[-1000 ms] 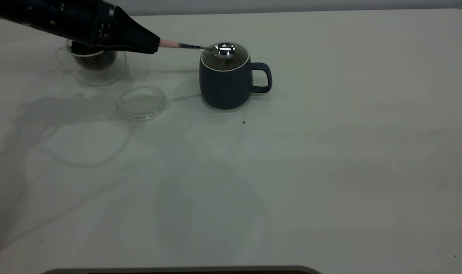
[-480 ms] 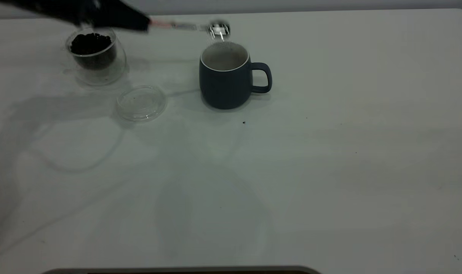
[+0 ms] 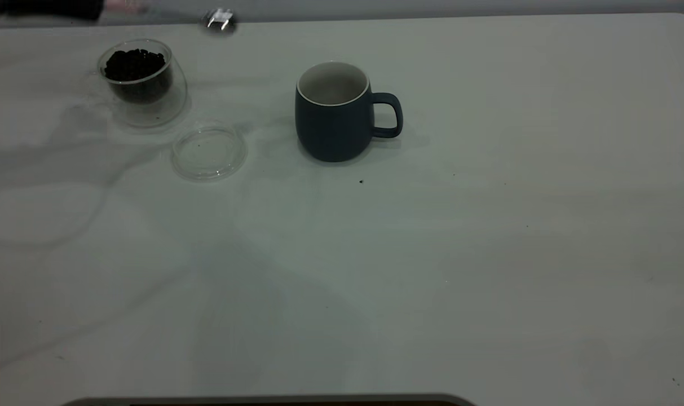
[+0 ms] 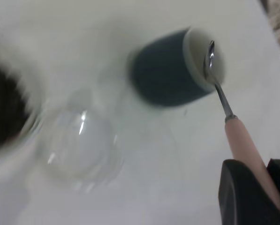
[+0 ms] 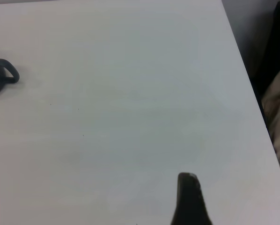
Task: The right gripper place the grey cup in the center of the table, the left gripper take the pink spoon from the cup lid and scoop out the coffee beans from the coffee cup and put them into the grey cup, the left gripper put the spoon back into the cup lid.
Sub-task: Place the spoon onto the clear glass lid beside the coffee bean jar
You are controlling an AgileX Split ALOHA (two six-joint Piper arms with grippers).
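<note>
The grey cup [image 3: 333,115] stands upright at mid-table, handle to the right; its inside looks pale and I cannot tell if beans lie in it. The coffee cup [image 3: 141,84] with dark coffee beans [image 3: 134,63] stands at the far left. The cup lid [image 3: 209,152] lies bare in front of it. My left gripper [image 3: 43,8] is at the top left edge, shut on the pink spoon [image 3: 124,7], whose silver bowl [image 3: 219,20] hangs in the air behind and right of the coffee cup. In the left wrist view the gripper [image 4: 264,194] clamps the spoon handle [image 4: 245,145].
The white table [image 3: 432,254] has a few tiny dark specks in front of the grey cup. My right gripper [image 5: 189,197] hovers over the table's right part, far from the grey cup's handle [image 5: 6,70]. The table's edge runs along the right.
My left gripper has lifted the spoon from over the grey cup and swung it up and left, toward the coffee cup. The cups and lid have not moved.
</note>
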